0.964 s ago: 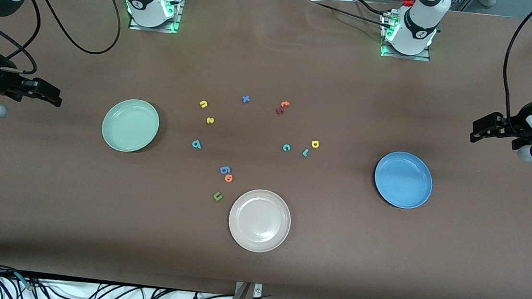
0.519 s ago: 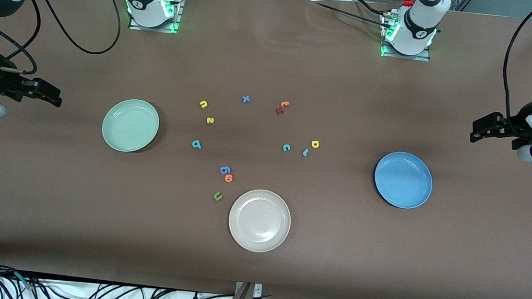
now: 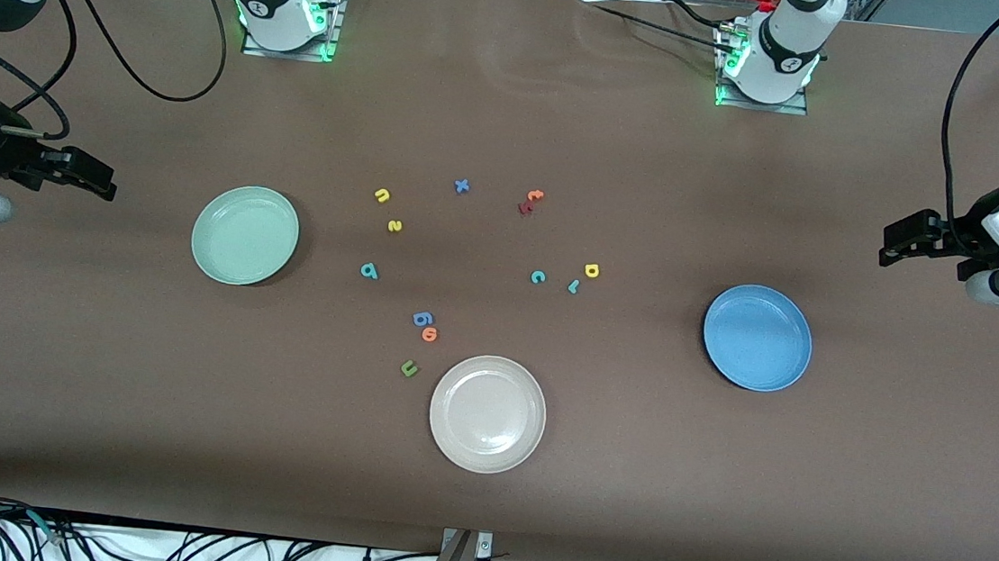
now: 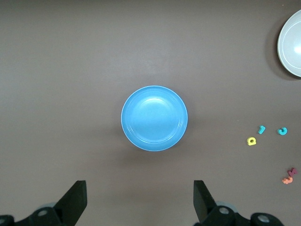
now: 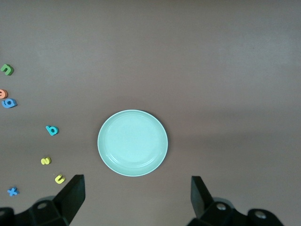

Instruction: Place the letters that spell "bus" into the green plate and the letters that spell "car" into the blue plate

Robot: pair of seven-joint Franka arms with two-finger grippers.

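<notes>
The green plate (image 3: 245, 235) (image 5: 132, 142) lies empty toward the right arm's end, the blue plate (image 3: 758, 337) (image 4: 154, 118) empty toward the left arm's end. Between them on the table lie the yellow "u" (image 3: 382, 195), yellow "s" (image 3: 394, 226) and teal "b" (image 3: 369, 271), and nearer the blue plate the teal "c" (image 3: 538, 277), teal "r" (image 3: 573, 286) and yellow "a" (image 3: 592, 270). My right gripper (image 3: 97, 177) (image 5: 136, 186) hangs open beside the green plate. My left gripper (image 3: 896, 243) (image 4: 140, 190) hangs open beside the blue plate. Neither holds anything.
A larger beige plate (image 3: 488, 414) sits nearest the front camera. Loose spare letters lie around: blue "x" (image 3: 462, 186), red and orange letters (image 3: 531, 200), blue "g" (image 3: 423, 318), orange "o" (image 3: 430, 335), dark green "u" (image 3: 409, 367).
The left arm has shifted very slightly. The letters, the plates and the right arm stay where they were.
</notes>
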